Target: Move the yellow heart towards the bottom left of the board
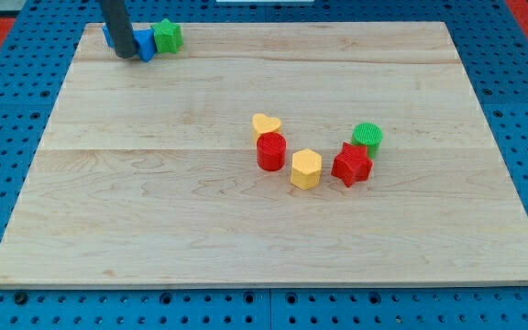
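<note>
The yellow heart (pixel 266 124) lies near the board's middle, touching the top of a red cylinder (pixel 270 151). My tip (pixel 123 56) is far away at the view's top left, on or against a blue block (pixel 141 44) whose shape is partly hidden by the rod. A green star (pixel 167 36) sits just right of the blue block.
A yellow hexagon (pixel 306 169) sits right of the red cylinder. A red star (pixel 351 164) and a green cylinder (pixel 368 137) lie further right. The wooden board (pixel 154 229) rests on a blue pegboard table.
</note>
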### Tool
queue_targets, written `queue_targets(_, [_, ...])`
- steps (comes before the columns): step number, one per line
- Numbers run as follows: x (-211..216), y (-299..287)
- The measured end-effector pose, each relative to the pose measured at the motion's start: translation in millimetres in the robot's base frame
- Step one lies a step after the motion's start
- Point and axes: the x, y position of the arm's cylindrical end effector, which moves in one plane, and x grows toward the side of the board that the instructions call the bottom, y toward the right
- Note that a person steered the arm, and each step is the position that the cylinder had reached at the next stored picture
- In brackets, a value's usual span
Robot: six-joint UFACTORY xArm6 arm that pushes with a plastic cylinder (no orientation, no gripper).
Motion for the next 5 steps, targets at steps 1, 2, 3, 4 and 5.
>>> queue_targets(1, [36, 0])
queue_targets(2, [48, 0])
queue_targets(3, [48, 0])
queue_targets(4, [49, 0])
queue_targets(5, [50, 4])
